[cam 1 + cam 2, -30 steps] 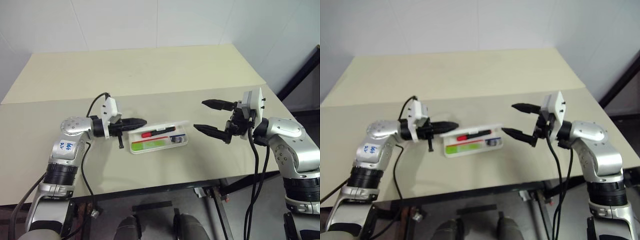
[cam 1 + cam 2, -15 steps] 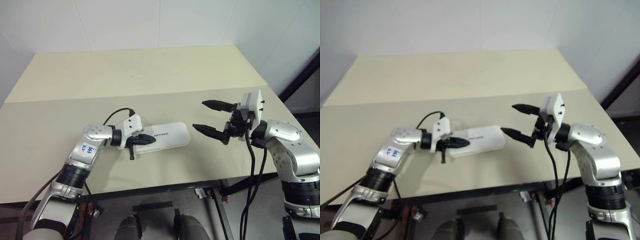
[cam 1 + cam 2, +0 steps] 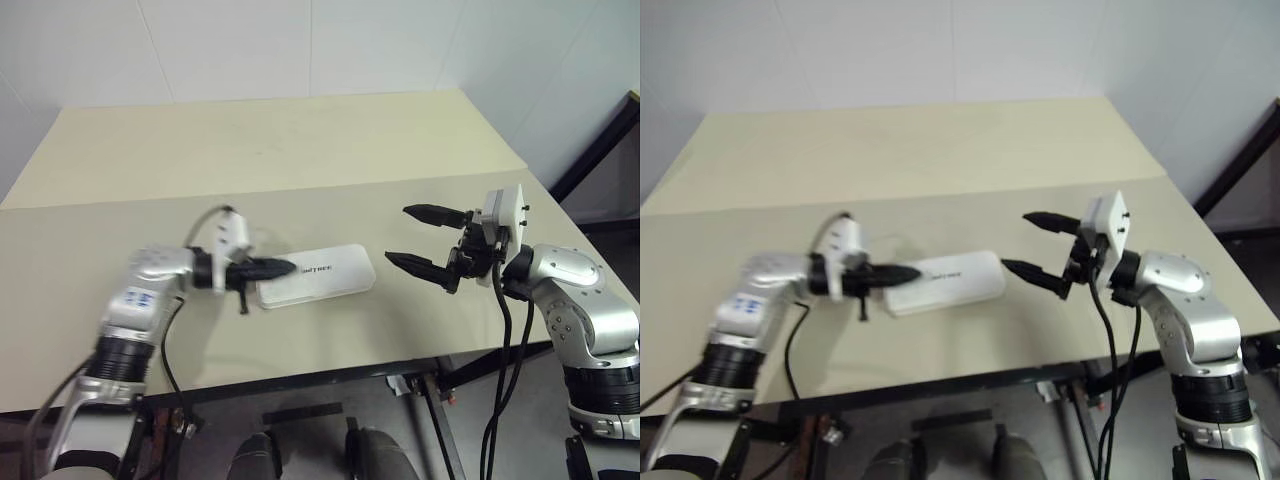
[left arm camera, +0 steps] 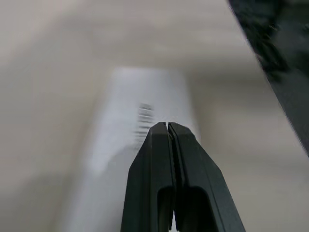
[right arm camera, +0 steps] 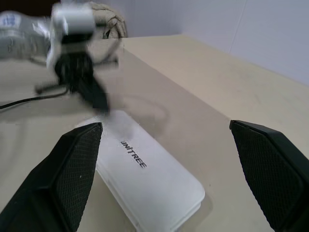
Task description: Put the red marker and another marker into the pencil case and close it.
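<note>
the surface (image 3: 300, 150) carried the pencil case (image 3: 318, 274), lid down, its long axis running left to right between the arms. the left claw (image 3: 283, 267), pinched shut and empty, hung over its left end, the nearer; the right claw (image 3: 420, 240) gaped wide, apart.

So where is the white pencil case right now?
The pencil case lies shut on the table, near its front edge, between the left gripper and the right gripper.
</note>
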You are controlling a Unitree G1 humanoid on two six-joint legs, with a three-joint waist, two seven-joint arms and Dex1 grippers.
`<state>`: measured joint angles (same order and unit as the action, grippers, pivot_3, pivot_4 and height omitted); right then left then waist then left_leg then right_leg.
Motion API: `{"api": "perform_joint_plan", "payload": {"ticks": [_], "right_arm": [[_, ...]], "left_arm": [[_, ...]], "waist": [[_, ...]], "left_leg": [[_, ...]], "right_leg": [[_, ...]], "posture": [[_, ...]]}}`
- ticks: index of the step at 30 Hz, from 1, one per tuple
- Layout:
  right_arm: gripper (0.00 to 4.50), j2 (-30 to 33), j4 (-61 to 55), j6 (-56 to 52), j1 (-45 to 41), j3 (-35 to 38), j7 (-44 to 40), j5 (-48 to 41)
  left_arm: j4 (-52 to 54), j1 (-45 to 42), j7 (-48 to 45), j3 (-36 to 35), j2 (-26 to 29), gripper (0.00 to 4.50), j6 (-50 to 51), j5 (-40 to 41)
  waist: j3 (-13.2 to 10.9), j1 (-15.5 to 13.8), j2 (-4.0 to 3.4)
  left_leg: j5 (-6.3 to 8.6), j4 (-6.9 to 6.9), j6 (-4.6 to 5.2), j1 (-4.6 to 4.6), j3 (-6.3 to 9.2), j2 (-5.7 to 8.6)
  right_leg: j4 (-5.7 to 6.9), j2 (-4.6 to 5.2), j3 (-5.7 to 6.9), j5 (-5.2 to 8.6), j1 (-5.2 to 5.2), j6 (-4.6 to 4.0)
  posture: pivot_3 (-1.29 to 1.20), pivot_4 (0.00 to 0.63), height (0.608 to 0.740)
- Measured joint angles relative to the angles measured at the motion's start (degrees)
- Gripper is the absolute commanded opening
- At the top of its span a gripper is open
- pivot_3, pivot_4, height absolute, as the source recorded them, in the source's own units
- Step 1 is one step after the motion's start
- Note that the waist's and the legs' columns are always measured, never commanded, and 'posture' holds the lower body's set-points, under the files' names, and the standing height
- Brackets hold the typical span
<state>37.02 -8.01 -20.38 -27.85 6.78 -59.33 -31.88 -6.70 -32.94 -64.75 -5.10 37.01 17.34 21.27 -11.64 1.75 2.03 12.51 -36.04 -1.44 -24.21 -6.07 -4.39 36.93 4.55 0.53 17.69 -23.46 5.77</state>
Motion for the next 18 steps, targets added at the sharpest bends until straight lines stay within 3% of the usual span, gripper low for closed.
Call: {"api": "perform_joint_plan", "payload": {"ticks": [1, 3, 14, 18], "right_arm": [[4.5, 0.4, 0.7, 0.3, -0.1, 0.0, -0.4, 0.1], [4.5, 0.6, 1.8, 0.7, -0.5, 0.0, -1.2, 0.4], [4.5, 3.8, 4.0, 2.8, 0.0, 0.3, -3.6, 1.6], [4.5, 6.1, 4.2, 3.0, 0.1, 0.7, -5.2, 1.6]], "left_arm": [[0.6, 0.7, 0.2, -2.3, 0.6, 0.05, 0.1, 1.4], [2.5, 3.3, 0.5, -5.5, 1.1, 0.66, 0.7, 3.7], [9.0, 12.3, 2.5, -10.6, 2.5, 4.32, 0.6, 7.0], [10.2, 12.5, 3.9, -12.2, 2.6, 4.45, -0.1, 7.5]], "waist": [[0.0, -0.1, 0.0], [0.0, -0.2, 0.01], [0.0, -0.2, 0.02], [0.0, -0.1, 0.02]], "left_leg": [[0.01, 0.0, 0.01, 0.0, 0.0, 0.0], [0.04, -0.03, 0.02, -0.02, -0.02, 0.02], [0.07, -0.01, 0.03, -0.01, -0.03, -0.02], [0.08, -0.02, 0.02, -0.01, -0.03, -0.04]], "right_leg": [[-0.03, 0.01, 0.0, 0.0, 0.01, 0.0], [-0.08, 0.02, 0.0, 0.0, 0.04, 0.0], [-0.09, 0.02, 0.0, -0.01, 0.03, -0.03], [-0.09, 0.01, 0.0, -0.01, 0.02, -0.04]], "posture": [[0.0, 0.15, 0.74], [0.0, 0.15, 0.74], [0.0, 0.15, 0.74], [0.0, 0.15, 0.74]]}}
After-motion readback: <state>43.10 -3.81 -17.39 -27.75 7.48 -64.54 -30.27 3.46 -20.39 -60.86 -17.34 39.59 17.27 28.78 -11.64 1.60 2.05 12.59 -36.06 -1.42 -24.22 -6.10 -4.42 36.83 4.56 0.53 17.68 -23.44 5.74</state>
